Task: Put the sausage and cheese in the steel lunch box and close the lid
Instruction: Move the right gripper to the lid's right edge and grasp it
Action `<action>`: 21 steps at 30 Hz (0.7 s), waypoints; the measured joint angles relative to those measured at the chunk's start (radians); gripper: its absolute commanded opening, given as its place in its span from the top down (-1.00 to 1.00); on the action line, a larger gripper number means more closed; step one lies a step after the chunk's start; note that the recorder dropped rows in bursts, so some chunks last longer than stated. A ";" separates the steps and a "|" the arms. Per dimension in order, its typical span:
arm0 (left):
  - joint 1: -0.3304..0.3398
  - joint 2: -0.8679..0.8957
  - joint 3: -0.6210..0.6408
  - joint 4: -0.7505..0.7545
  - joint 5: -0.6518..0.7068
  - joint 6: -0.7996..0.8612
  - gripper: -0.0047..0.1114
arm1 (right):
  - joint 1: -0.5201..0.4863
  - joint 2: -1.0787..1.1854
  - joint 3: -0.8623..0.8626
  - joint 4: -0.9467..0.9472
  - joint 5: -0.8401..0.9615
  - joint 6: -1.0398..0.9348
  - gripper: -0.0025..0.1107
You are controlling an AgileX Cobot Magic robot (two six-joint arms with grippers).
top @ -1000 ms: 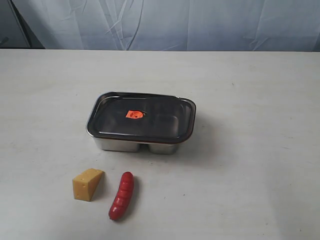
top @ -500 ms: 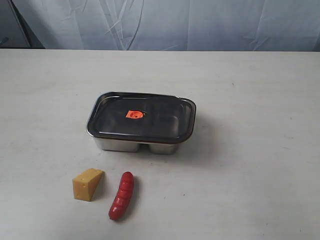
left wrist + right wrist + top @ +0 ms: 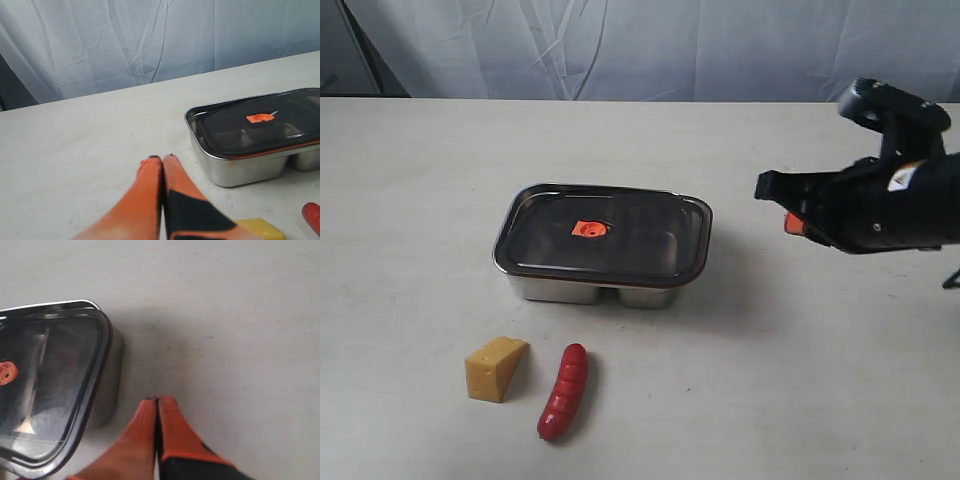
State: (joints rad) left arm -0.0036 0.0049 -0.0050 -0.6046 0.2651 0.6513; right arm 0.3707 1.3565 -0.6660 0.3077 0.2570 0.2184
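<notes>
The steel lunch box sits mid-table with the dark lid resting on it, orange valve on top. In front of it lie the yellow cheese and, to its right, the red sausage. My right gripper hovers to the right of the box, shut and empty; its wrist view shows the fingertips beside the box wall and the lid. My left gripper is shut and empty, apart from the box, with the cheese and sausage tip close by.
A pale wrinkled curtain hangs behind the table's far edge. The white tabletop stretches around the box on all sides. The right arm's black body reaches in from the right edge.
The right arm has come into the exterior view from the right and now hangs beside the box. The box, lid, cheese and sausage have not moved.
</notes>
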 measured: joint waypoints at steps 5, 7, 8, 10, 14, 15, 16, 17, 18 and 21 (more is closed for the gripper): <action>-0.001 0.000 0.000 0.000 0.000 0.000 0.92 | 0.000 0.081 -0.135 0.085 0.145 -0.200 0.97; -0.001 0.000 0.000 0.000 0.000 0.000 0.92 | 0.000 0.088 -0.175 0.171 0.215 -0.330 0.97; -0.001 0.000 0.000 0.000 0.000 0.000 0.92 | -0.003 0.090 -0.196 0.232 0.250 -0.401 0.97; -0.001 0.000 0.000 0.000 0.000 0.000 0.92 | -0.020 0.092 -0.235 0.376 0.318 -0.549 0.97; -0.001 0.000 0.000 0.000 0.000 0.000 0.92 | -0.167 0.186 -0.330 0.849 0.662 -0.959 0.97; -0.001 0.000 0.000 0.000 0.000 0.000 0.92 | -0.211 0.236 -0.347 0.951 0.764 -1.018 0.97; -0.001 0.000 0.000 0.000 0.000 0.000 0.92 | -0.259 0.308 -0.356 1.020 0.836 -1.051 0.97; -0.001 0.000 0.000 0.000 0.000 0.000 0.92 | -0.280 0.342 -0.359 1.038 0.849 -1.061 0.97; -0.001 0.000 0.000 0.000 0.000 0.000 0.92 | -0.301 0.381 -0.358 1.040 0.853 -1.068 0.97; -0.001 0.000 0.000 0.000 0.000 0.000 0.92 | -0.316 0.423 -0.320 1.032 0.828 -1.132 0.97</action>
State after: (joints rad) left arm -0.0050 0.0049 -0.0050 -0.6046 0.2651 0.6513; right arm 0.0546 1.7791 -0.9855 1.3394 1.0854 -0.9132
